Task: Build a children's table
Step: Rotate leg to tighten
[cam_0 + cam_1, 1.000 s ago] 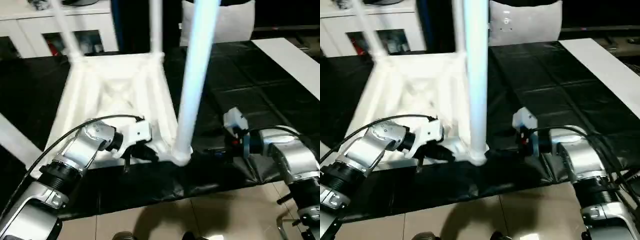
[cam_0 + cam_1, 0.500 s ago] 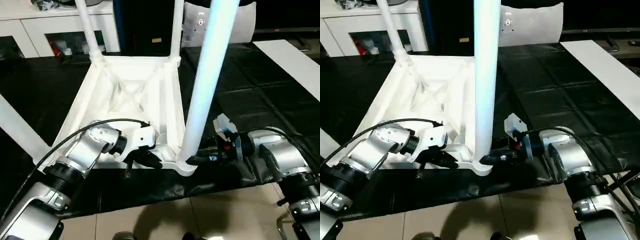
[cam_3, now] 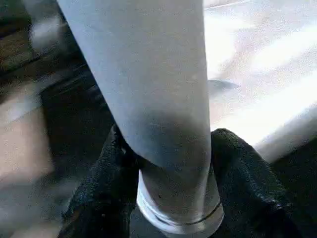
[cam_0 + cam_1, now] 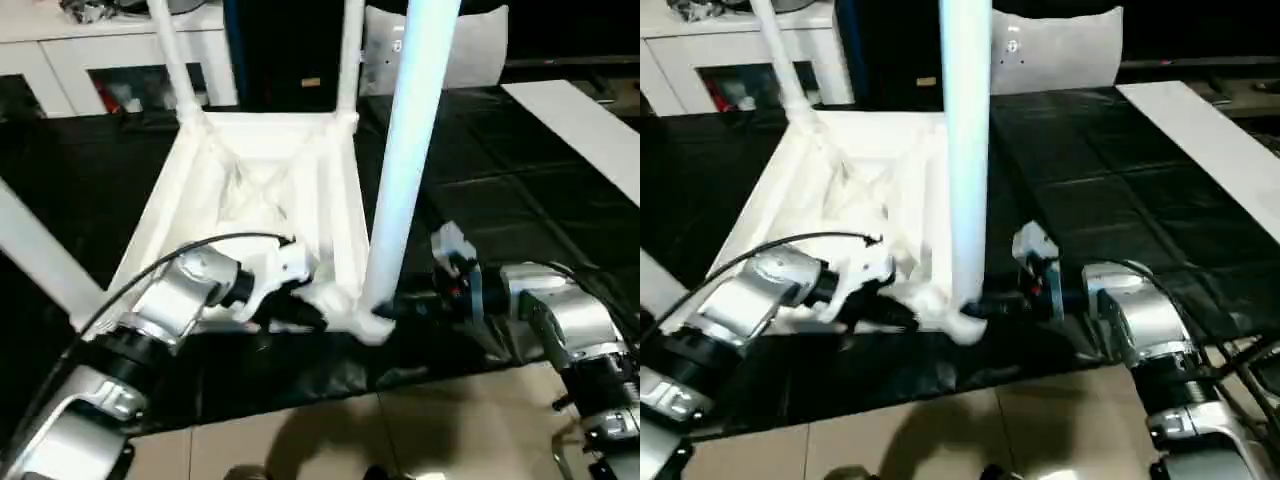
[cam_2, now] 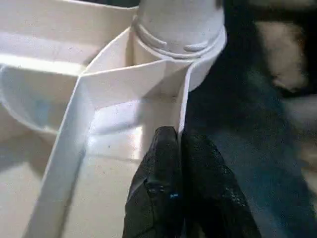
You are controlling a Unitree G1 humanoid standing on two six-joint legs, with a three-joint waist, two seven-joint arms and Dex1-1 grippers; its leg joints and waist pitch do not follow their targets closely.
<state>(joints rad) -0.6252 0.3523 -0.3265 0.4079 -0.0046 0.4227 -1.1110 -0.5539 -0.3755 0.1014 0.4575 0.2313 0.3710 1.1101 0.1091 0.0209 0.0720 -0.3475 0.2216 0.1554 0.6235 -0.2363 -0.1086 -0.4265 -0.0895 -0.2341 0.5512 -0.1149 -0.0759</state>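
Note:
The children's table lies upside down on a black mat, its ribbed top [image 4: 250, 190] facing up with its legs standing in the corner sockets. The near right leg [image 4: 405, 150] rises from the socket [image 5: 178, 29] closest to me. My right gripper [image 4: 395, 308] is shut around this leg's base, one black finger [image 3: 104, 188] on each side of it. My left gripper [image 4: 305, 318] is shut on the top's thin rim wall [image 5: 181, 124] just beside that socket, fingers [image 5: 163, 188] pinched together. Other legs [image 4: 172, 60] stand at the far corners and another [image 4: 40, 255] at the near left.
White glass-door cabinets [image 4: 60, 60] stand at the back left and a white pillow [image 4: 470, 45] at the back right. A white board [image 4: 590, 120] lies on the mat [image 4: 500, 180] at the right. Tiled floor [image 4: 330, 440] runs along the mat's near edge.
My right gripper moved left from beside the leg and closed around its base. The left gripper kept its pinch on the rim. The table shifted a little to the right.

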